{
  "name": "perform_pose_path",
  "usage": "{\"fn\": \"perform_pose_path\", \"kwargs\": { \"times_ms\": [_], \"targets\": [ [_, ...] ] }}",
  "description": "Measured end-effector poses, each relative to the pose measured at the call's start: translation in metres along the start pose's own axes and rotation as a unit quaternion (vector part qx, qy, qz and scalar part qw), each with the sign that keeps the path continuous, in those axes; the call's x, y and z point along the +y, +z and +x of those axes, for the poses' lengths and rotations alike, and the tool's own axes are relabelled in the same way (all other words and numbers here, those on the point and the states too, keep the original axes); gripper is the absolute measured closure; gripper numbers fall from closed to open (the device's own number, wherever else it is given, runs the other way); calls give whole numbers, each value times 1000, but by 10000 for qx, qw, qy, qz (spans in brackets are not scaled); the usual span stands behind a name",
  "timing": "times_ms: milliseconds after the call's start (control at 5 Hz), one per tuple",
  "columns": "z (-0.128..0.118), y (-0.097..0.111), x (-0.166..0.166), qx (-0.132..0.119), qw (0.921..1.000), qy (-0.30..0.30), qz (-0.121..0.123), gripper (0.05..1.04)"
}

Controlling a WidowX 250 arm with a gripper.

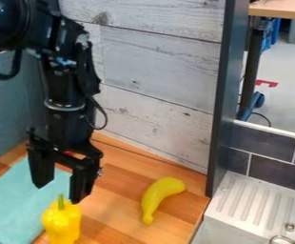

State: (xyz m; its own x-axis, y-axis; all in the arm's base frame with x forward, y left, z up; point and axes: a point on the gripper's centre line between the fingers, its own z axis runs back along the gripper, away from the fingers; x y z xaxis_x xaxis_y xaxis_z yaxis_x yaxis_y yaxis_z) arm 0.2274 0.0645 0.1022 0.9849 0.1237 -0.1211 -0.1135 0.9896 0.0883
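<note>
A whitewashed plank wall [156, 62] fills the upper middle of the frame, meeting a dark upright post [221, 90] on its right. Below it the wooden bench [121, 174] runs across the lower left and centre, its boards in mixed browns. The black robot arm [64, 86] hangs down from the upper left. A white ribbed drainboard [251, 202] takes the lower right, and a pale turquoise mat [10, 193] the lower left.

The hand [60, 193] is released, its two fingers well apart with nothing between them. Nearest to it is the yellow pepper [61, 223], at the bottom left of the frame, almost straight below the gap in the picture, its green stem [60, 201] pointing up toward the fingertips. The pepper's long axis runs close to vertical in the frame. The banana [158, 194] lies farther off, to the right of the hand, curving from upper right to lower left, its narrow end down.

The pepper's base is cut off by the lower edge, so whether it rests on the mat's border or bare wood is hard to say. How high the hand hangs above the stem cannot be judged either. A curved metal piece [294, 228] at the lower right is partly cropped.
</note>
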Motion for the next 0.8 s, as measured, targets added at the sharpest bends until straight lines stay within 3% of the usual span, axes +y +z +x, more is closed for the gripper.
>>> {"fn": "perform_pose_path", "kwargs": {
  "times_ms": [800],
  "targets": [
    [8, -41, 11, -137, 9991, 348, -210, 83]
  ]
}}
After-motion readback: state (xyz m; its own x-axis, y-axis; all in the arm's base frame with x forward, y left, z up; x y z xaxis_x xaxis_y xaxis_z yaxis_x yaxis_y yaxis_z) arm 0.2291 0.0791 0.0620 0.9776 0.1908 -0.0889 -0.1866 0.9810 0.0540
